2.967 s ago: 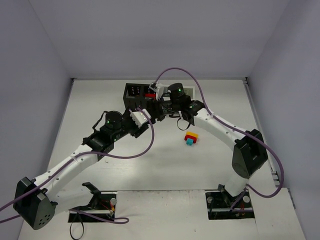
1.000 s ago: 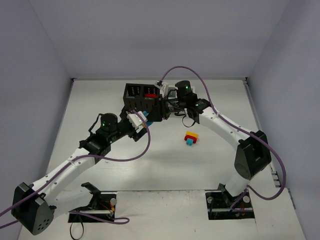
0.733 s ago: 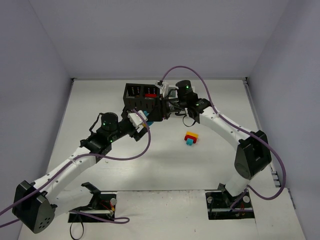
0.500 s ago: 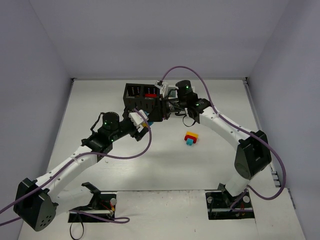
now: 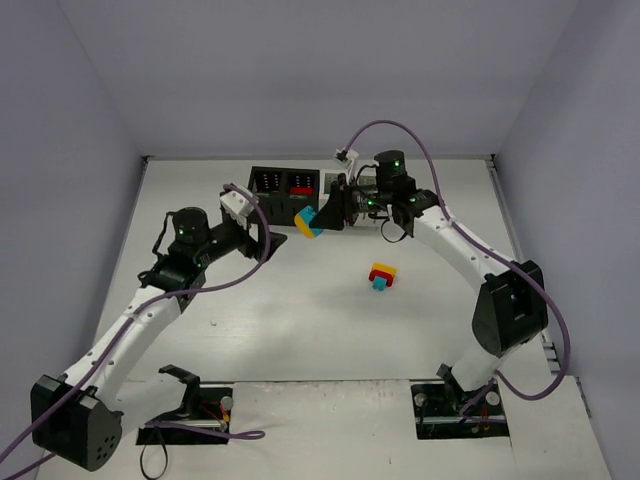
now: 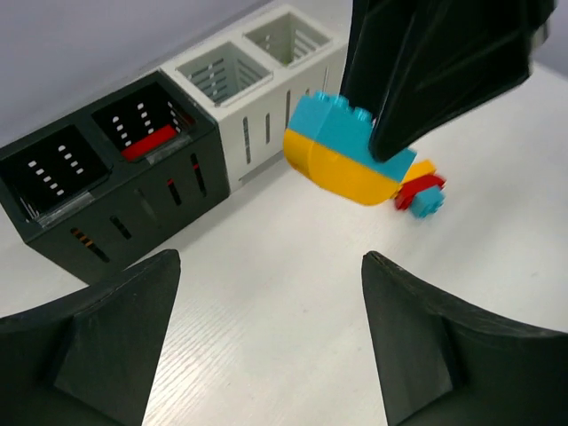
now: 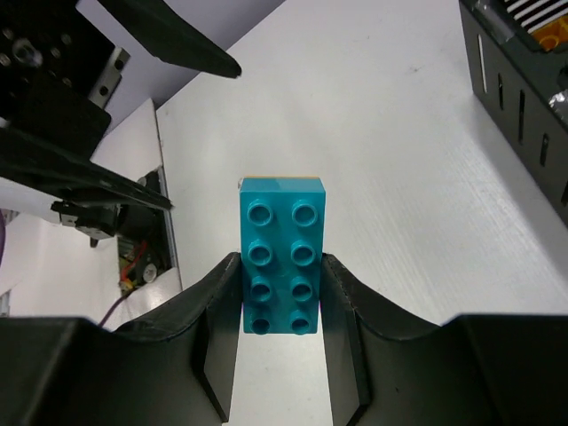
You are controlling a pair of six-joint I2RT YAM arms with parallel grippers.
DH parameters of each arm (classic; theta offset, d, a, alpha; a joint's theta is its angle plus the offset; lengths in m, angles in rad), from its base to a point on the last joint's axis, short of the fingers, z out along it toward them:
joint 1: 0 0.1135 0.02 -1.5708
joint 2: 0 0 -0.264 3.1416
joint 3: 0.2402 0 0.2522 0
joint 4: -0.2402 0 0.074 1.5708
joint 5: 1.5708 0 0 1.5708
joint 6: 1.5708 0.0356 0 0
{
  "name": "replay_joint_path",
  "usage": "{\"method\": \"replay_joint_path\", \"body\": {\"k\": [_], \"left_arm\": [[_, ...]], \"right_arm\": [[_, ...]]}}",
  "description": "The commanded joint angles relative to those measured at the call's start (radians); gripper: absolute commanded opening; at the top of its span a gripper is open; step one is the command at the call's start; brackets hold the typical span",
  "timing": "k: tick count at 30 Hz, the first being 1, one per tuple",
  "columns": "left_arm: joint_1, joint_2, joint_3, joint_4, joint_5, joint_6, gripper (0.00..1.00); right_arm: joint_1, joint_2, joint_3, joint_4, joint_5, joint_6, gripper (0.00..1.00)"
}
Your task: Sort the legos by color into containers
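My right gripper (image 5: 322, 215) is shut on a teal brick (image 7: 282, 257) stacked on a yellow one, and holds the pair (image 5: 308, 222) in the air in front of the containers (image 5: 290, 185). The pair also shows in the left wrist view (image 6: 346, 151), under the right fingers (image 6: 426, 71). My left gripper (image 5: 266, 238) is open and empty, to the left of the pair (image 6: 269, 262). A red, yellow and teal clump (image 5: 381, 276) lies on the table. One black bin holds a red brick (image 6: 149, 142).
The bins stand in a row: two black (image 6: 98, 177) on the left and two white (image 6: 257, 71) on the right. A black bin (image 7: 524, 89) with an orange piece (image 7: 550, 35) shows at the right wrist view's top right. The left arm's fingers (image 7: 169, 35) show at top left.
The left gripper has opened and drawn back to the left. The teal and yellow pair now hangs in the right gripper alone, which has shifted slightly right and up.
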State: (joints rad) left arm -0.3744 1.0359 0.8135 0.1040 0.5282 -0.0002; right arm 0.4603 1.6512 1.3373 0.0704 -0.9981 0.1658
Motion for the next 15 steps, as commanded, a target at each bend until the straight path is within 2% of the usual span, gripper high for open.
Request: {"method": "replay_joint_path", "body": {"k": [1, 10, 15], "left_arm": [[0.034, -0.013, 0.124, 0.059, 0.111, -0.156, 0.75], [0.065, 0.085, 0.314, -0.012, 0.272, -0.219, 0.72], [0.066, 0.105, 0.378, -0.009, 0.337, -0.166, 0.72]], "right_arm": [[0.0, -0.085, 0.072, 0.063, -0.043, -0.113, 0.0], [-0.005, -0.12, 0.149, 0.101, -0.154, -0.284, 0.0], [-0.046, -0.102, 0.198, 0.141, -0.312, -0.247, 0.0]]}}
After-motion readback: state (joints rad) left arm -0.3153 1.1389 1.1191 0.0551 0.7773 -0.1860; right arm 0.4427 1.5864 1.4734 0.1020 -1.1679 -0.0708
